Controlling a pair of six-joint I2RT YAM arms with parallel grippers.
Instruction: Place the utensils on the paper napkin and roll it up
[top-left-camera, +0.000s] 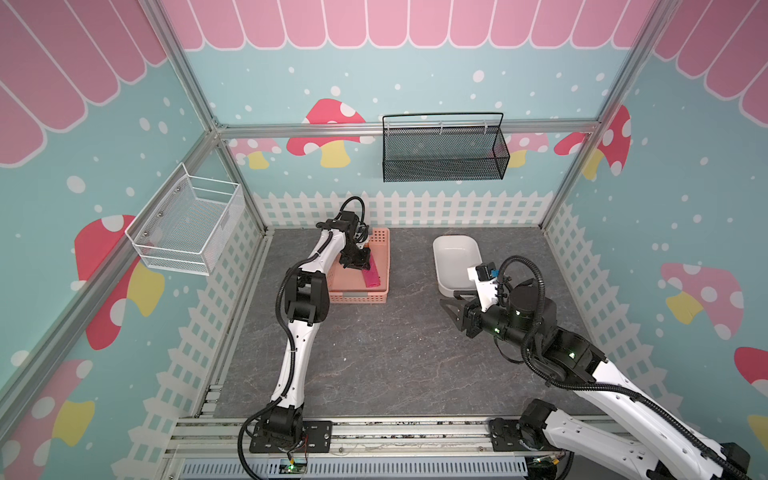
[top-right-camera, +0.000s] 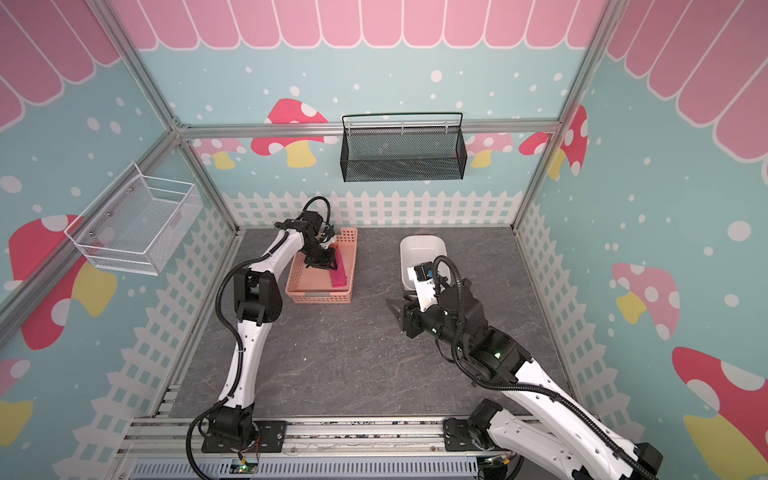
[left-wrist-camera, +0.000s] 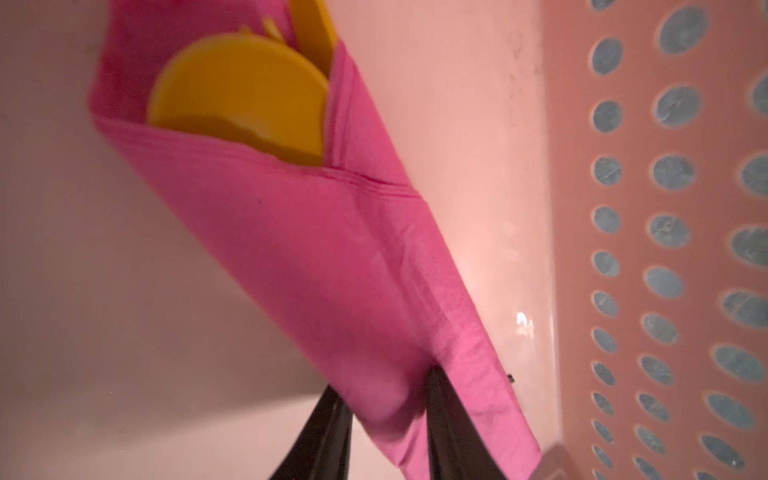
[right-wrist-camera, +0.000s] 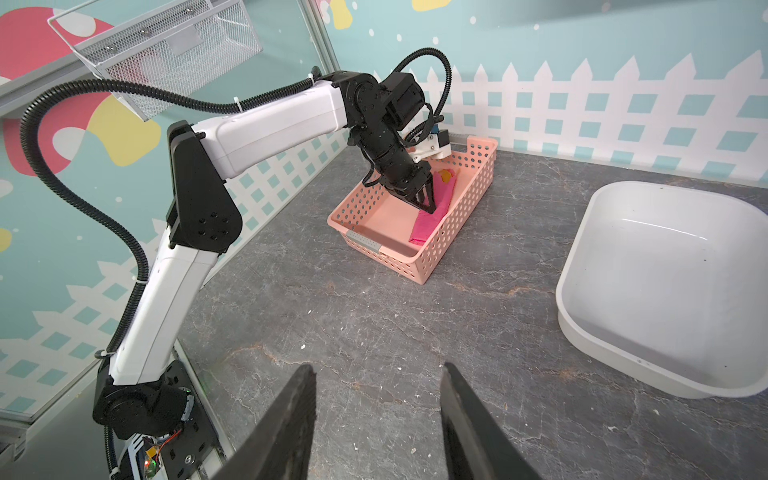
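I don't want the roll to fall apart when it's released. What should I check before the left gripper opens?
1. The napkin wraps the utensils: ok.
2. The roll is inside the basket: ok.
3. The left gripper is closed on the roll's lower end: ok.
4. The roll rests on the basket floor: cannot tell.
5. The right gripper is open and well clear of the basket: ok.

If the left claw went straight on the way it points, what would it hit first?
Most likely the floor of the pink basket; the left claw points steeply down into it, clamped on the rolled napkin.
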